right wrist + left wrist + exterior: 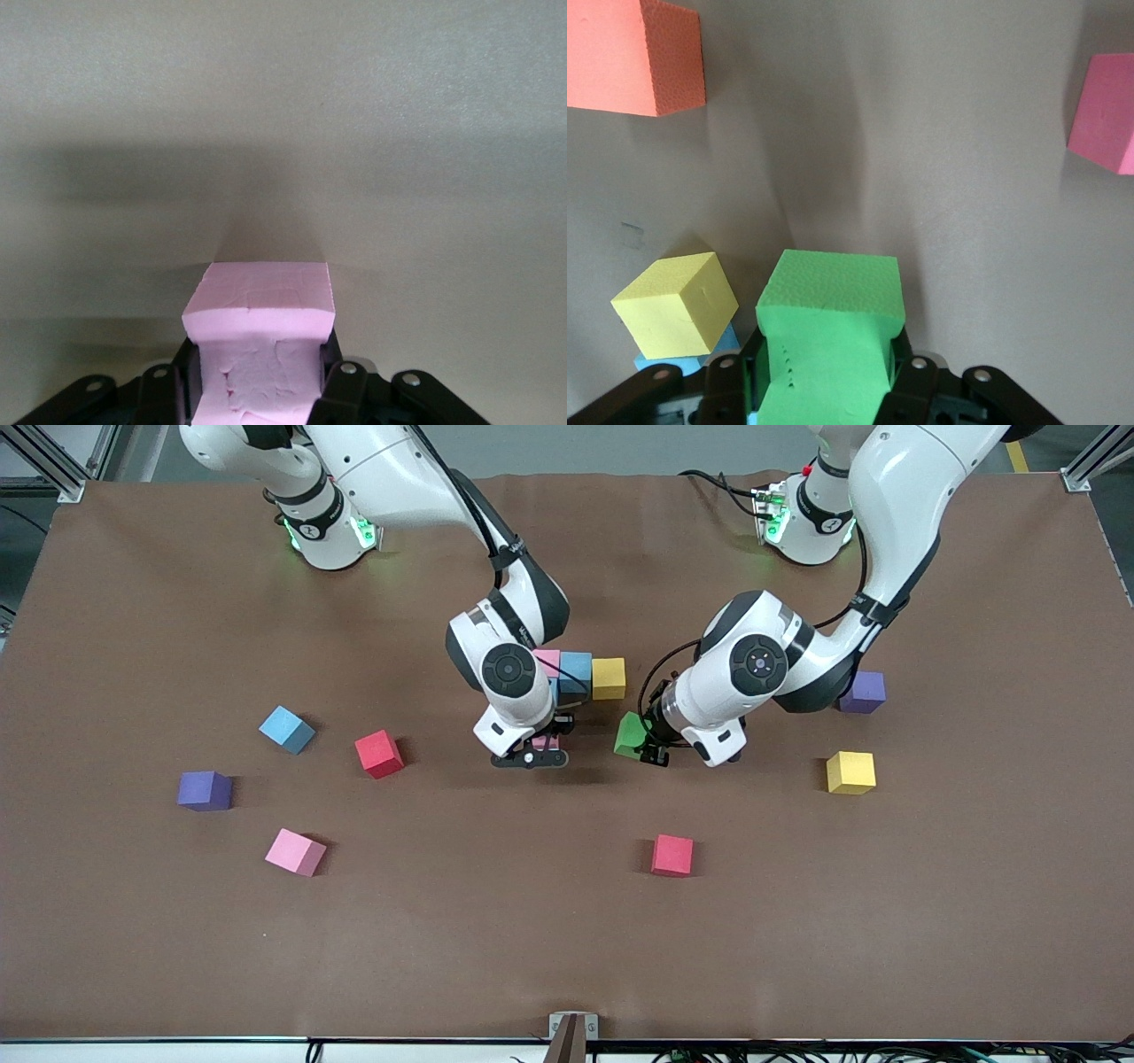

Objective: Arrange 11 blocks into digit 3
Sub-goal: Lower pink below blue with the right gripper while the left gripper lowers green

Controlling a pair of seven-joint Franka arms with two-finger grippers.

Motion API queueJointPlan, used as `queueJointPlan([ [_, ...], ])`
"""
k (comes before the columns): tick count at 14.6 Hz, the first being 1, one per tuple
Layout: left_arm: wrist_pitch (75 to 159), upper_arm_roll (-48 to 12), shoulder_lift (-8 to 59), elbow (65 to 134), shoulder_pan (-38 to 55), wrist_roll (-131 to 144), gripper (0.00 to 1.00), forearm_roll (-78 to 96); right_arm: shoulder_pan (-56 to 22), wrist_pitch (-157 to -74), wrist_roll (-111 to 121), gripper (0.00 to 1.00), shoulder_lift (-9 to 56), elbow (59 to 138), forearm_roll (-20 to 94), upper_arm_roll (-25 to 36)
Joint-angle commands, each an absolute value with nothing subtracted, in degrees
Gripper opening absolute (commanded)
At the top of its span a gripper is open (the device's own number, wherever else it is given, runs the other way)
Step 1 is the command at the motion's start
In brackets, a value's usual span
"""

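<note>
Brown mat [567,921] covers the table; grey floor and metal framing show at the frame's top corners. Centre frame: left gripper [653,755] clamps the green block [631,732], right gripper [530,759] clamps a pink block [259,345]. Pink, blue and yellow blocks [580,675] sit touching just above them.

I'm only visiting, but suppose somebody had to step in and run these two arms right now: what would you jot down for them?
Left hand: shut on the green block, over mid-table.
Right hand: shut on a pink block, also over mid-table.
Done: a first row sits mid-table, with pink, light blue and yellow cubes side by side; another light blue peeks out under the right arm.
Loose: light blue, red, pink, red, yellow.
Leave the purple cubes.
Left: most of the digit 3.
</note>
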State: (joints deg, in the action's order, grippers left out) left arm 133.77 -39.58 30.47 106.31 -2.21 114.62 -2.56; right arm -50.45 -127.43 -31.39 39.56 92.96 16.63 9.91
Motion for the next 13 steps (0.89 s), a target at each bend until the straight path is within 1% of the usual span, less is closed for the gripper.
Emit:
queueJointPlan([
  [1, 134.3, -39.6, 31.6, 104.9, -1.9, 113.5, 0.29, -2.6, -51.1, -128.1, -30.6, 0.29, 38.9, 94.9, 17.1, 10.2],
  [3, 134.3, -39.6, 33.1, 104.2, -1.1, 114.0, 0.29, -2.6, -50.9, -128.1, -30.3, 0.29, 39.0, 94.9, 17.1, 10.2],
  [7, 134.3, -39.5, 33.9, 104.1, -0.4, 116.2, 0.29, -2.5, -50.5, -128.1, -30.0, 0.29, 39.0, 95.2, 17.1, 10.2],
  [13, 134.3, -39.3, 33.9, 104.1, 0.1, 121.1, 0.29, -2.5, -50.4, -128.1, -28.5, 0.29, 38.8, 95.4, 17.1, 10.2],
])
